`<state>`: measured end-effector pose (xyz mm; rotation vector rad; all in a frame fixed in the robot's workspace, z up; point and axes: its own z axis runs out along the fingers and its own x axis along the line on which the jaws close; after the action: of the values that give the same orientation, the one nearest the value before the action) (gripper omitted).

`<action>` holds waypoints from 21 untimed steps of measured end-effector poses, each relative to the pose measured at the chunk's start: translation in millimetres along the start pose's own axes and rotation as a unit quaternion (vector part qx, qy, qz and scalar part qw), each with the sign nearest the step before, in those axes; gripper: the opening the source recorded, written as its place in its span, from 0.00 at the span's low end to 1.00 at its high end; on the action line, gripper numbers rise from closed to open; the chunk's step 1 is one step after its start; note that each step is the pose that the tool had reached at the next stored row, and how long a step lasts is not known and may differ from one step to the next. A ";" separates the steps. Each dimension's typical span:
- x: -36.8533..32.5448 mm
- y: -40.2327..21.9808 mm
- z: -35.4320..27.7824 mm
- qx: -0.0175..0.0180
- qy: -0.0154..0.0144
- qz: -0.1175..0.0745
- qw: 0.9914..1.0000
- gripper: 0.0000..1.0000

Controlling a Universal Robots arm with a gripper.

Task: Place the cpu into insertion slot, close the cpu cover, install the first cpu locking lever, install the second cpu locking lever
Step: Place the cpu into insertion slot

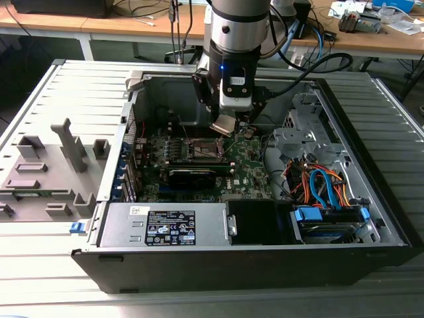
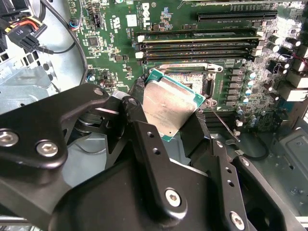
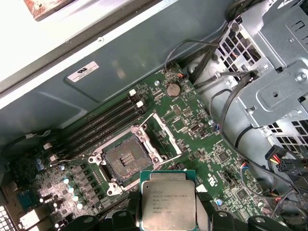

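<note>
The jaws of the gripper are pinching the cpu by two opposite edges, metal face showing. The chip is hanging tilted, apart from and above the board, and is not touching the insertion slot, which is lying open with its contact field exposed.

Risk, as judged: a tilted chip is liable to land corner-first and damage the contacts. The edge grip is also inviting a slip or a twist out of alignment.

The cpu cover is standing raised along one side of the socket, and its rim is bounding any approach from there. A thin lever is lying just beside it. The memory slots are flanking another side. The space directly overhead is looking open.
</note>
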<state>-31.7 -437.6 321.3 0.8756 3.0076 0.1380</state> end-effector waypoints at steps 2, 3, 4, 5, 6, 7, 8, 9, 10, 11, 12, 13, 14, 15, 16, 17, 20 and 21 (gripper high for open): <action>0.0 0.0 0.0 0.000 0.000 0.000 1.000 0.55; 0.0 0.0 0.0 0.000 0.000 0.001 1.000 0.55; 0.0 0.0 0.0 0.000 0.000 0.001 1.000 0.55; 0.0 0.0 0.0 0.000 0.000 0.001 1.000 0.55; 0.0 0.0 0.0 0.000 0.000 0.002 1.000 0.55; 0.0 0.0 0.0 0.000 0.000 0.002 1.000 0.55; 0.0 0.0 0.0 0.000 0.000 0.002 1.000 0.55; 0.0 0.0 0.0 0.000 0.000 0.003 1.000 0.55; 0.0 0.0 0.0 0.000 0.000 0.003 1.000 0.55; 0.0 0.0 0.0 0.000 0.000 0.003 1.000 0.55; 0.0 0.0 0.0 0.000 0.000 0.003 1.000 0.55; 0.0 0.0 0.0 0.000 0.000 0.004 1.000 0.55; 0.0 0.0 0.0 0.000 0.000 0.004 1.000 0.55; 0.0 0.0 0.0 0.000 0.000 0.005 1.000 0.55; 0.0 0.0 0.0 0.000 0.000 0.005 1.000 0.55; 0.0 0.0 0.0 0.000 0.000 0.005 1.000 0.55; 0.0 0.0 0.0 0.000 -0.001 0.006 1.000 0.55; 0.0 0.0 0.0 0.000 -0.001 0.007 1.000 0.55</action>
<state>-31.6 -437.6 321.3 0.8955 3.0011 0.1380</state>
